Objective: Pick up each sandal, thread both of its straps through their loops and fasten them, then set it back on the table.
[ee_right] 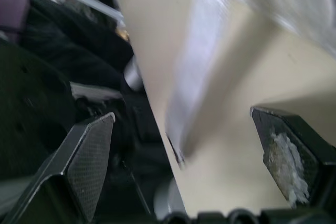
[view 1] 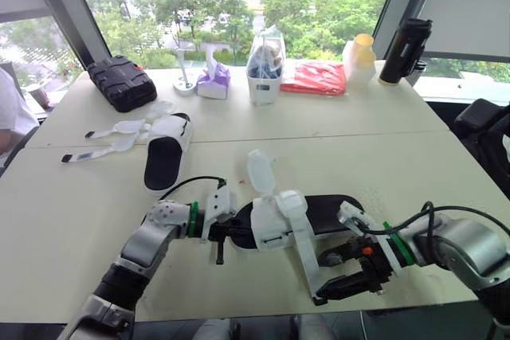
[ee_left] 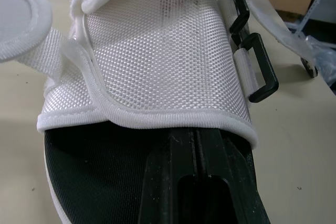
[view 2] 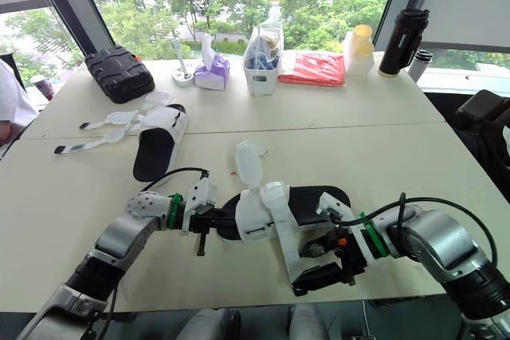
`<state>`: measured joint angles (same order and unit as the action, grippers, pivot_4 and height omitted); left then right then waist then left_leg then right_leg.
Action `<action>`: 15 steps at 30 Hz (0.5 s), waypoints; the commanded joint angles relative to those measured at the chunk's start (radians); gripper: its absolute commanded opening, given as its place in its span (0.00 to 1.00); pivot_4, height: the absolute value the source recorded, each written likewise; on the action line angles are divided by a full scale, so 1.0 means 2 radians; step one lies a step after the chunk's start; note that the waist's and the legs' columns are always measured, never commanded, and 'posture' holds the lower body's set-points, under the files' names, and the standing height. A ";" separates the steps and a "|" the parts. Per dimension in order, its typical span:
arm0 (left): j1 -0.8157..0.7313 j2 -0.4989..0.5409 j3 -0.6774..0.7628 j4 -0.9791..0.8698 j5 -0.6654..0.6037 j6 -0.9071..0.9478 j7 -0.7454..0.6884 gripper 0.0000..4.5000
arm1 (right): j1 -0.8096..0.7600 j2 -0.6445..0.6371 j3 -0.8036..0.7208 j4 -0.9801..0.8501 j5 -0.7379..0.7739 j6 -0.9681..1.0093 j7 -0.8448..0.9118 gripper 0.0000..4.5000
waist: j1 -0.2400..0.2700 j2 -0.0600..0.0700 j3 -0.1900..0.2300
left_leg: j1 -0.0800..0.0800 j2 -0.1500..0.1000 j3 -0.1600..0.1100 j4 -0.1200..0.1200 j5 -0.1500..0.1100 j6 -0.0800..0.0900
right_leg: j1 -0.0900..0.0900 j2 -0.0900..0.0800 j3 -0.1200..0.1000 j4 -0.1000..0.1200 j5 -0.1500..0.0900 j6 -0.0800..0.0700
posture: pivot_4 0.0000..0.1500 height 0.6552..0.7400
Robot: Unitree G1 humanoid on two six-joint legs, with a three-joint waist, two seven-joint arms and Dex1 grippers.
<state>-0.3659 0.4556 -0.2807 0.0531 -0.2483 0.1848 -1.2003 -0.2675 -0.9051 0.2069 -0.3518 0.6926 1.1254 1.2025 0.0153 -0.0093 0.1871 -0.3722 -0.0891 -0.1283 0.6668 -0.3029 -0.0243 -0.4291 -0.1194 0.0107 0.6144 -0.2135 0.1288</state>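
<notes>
The near sandal (view 1: 275, 224), black sole with a white mesh upper, lies at the table's front edge. My left gripper (view 1: 233, 231) is shut on one end of its sole; in the left wrist view a black finger (ee_left: 199, 182) lies on the footbed below the upper, with black loops (ee_left: 260, 74) at its side. One long strap (view 1: 307, 256) trails toward the table edge. My right gripper (view 1: 325, 279) is open, with its fingers (ee_right: 86, 156) on either side of the strap's end (ee_right: 194, 77). A second sandal (view 1: 167, 153) lies at the left with its straps (view 1: 119, 127) spread open.
Along the far side stand a black case (view 1: 119, 81), a purple tissue pack (view 1: 213, 81), a white container (view 1: 265, 69), a red packet (view 1: 315, 77), a pale bottle (view 1: 360, 60) and a black flask (view 1: 405, 49). A person's sleeve (view 1: 12, 113) shows at the left edge.
</notes>
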 commanded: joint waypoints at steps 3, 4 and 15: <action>-0.001 -0.002 -0.012 0.006 0.010 -0.002 0.002 0.00 | -0.025 0.029 0.002 0.002 0.016 0.027 -0.029 0.94 | 0.000 0.000 0.000 | 0.000 0.000 0.000 0.000 0.000 0.000 | 0.000 0.000 0.000 0.000 0.000 0.000 | 1.00 1.00; 0.000 -0.002 -0.012 0.005 0.010 -0.002 0.002 0.00 | -0.027 0.033 0.006 0.003 0.013 0.027 -0.033 0.88 | 0.000 0.000 0.000 | 0.000 0.000 0.000 0.000 0.000 0.000 | 0.000 0.000 0.000 0.000 0.000 0.000 | 1.00 1.00; 0.004 -0.001 -0.009 0.004 0.008 -0.001 0.006 0.00 | -0.039 0.033 0.003 -0.001 0.028 0.026 -0.030 0.01 | 0.000 0.000 0.000 | 0.000 0.000 0.000 0.000 0.000 0.000 | 0.000 0.000 0.000 0.000 0.000 0.000 | 1.00 1.00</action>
<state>-0.3662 0.4532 -0.2825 0.0578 -0.2484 0.1802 -1.1971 -0.3291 -0.8254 0.2283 -0.3201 0.7227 1.1833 1.1266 0.0152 -0.0093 0.1870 -0.3722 -0.0895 -0.1288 0.6672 -0.3028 -0.0243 -0.4288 -0.1194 0.0105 0.6144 -0.2131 0.1293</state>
